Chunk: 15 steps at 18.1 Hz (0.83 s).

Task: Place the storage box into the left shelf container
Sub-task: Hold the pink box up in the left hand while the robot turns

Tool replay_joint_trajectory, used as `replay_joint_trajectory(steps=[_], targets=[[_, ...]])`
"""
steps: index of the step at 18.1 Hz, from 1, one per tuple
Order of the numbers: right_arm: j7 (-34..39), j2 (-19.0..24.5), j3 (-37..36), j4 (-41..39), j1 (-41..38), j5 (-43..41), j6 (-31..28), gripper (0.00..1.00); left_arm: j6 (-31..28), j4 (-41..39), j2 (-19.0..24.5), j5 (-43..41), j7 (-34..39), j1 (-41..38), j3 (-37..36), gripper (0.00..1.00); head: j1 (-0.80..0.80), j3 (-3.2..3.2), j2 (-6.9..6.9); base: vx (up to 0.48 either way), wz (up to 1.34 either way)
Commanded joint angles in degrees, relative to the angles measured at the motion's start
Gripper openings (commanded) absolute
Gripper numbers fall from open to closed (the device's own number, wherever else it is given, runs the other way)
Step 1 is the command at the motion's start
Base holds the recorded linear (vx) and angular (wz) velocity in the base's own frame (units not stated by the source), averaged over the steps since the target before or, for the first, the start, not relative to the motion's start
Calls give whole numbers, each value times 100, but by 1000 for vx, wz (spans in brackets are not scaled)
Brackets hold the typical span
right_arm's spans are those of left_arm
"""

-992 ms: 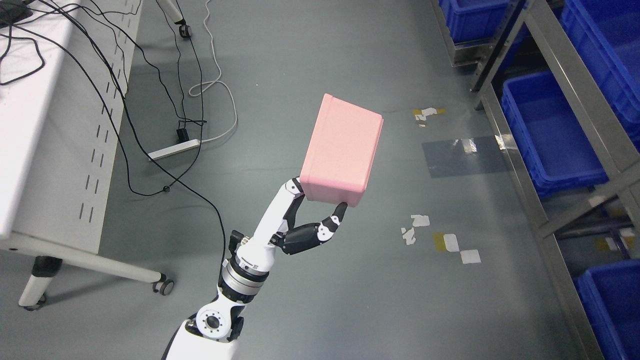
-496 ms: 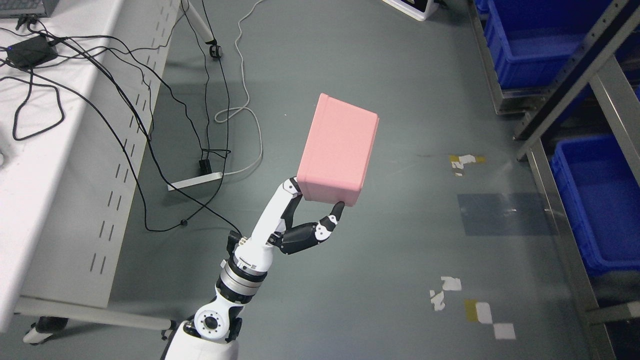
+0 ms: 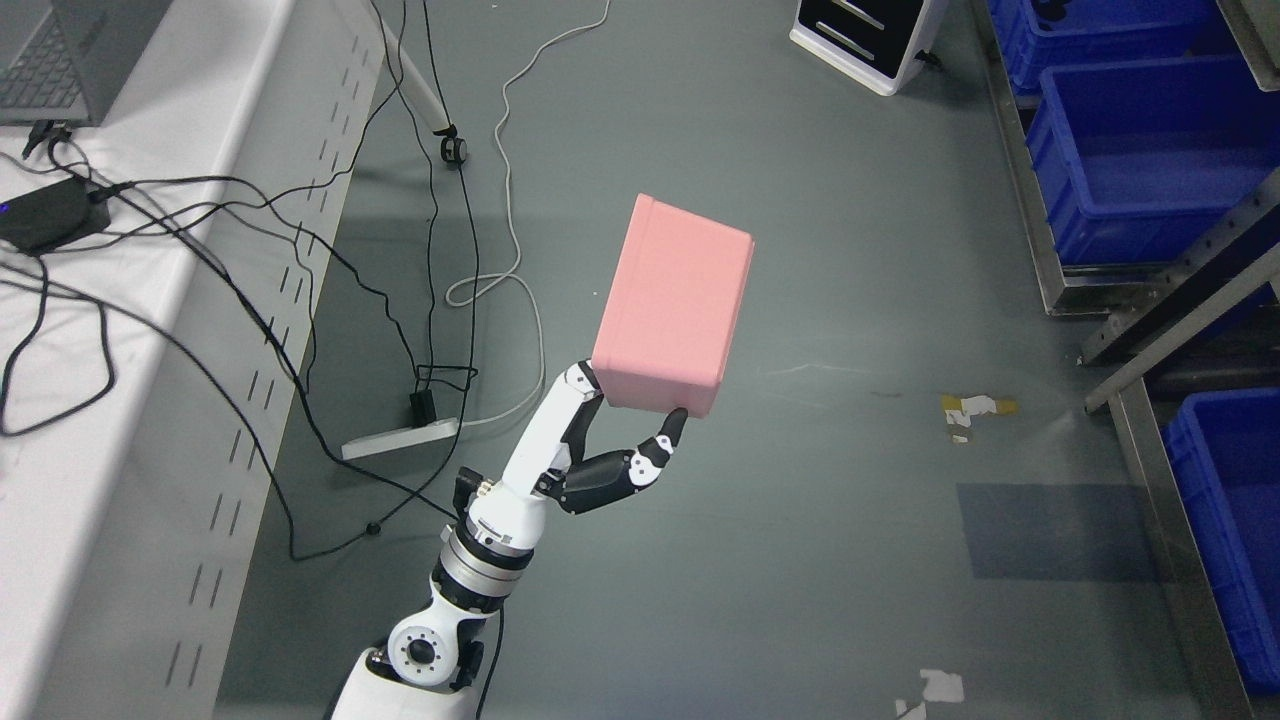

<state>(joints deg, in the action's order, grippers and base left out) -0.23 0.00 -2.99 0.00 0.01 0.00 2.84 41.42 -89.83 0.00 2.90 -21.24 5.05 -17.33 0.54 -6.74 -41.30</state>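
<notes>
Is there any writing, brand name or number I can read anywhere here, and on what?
None can be read.
Pink storage box: plain, no print.
Laptop keys: too small to read.
Blue bins: no label shows.
Floor tape scraps: blank.

Open grey floor (image 3: 850, 520) is left between the white table (image 3: 120, 380), draped with black cables (image 3: 300, 330), on the left and the metal shelf frame (image 3: 1150, 340) holding blue bins (image 3: 1140, 150) on the right.
</notes>
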Motion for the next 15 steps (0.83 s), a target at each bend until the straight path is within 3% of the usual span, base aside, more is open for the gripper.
replay_joint_trajectory(steps=[1, 7, 15], targets=[[14, -100, 0, -100, 26, -123, -3, 100, -11, -9, 100, 0, 6, -30, 2, 7, 0, 0, 0, 342, -200], [14, -100, 0, -100, 17, -123, 6, 100, -20, 0, 100, -44, -64, -144, -112, 7, 0, 0, 0, 369, -633], [5, -100, 0, -100, 17, -123, -3, 100, -46, 18, 100, -70, -249, -346, -358, 8, 0, 0, 0, 341, -1095]])
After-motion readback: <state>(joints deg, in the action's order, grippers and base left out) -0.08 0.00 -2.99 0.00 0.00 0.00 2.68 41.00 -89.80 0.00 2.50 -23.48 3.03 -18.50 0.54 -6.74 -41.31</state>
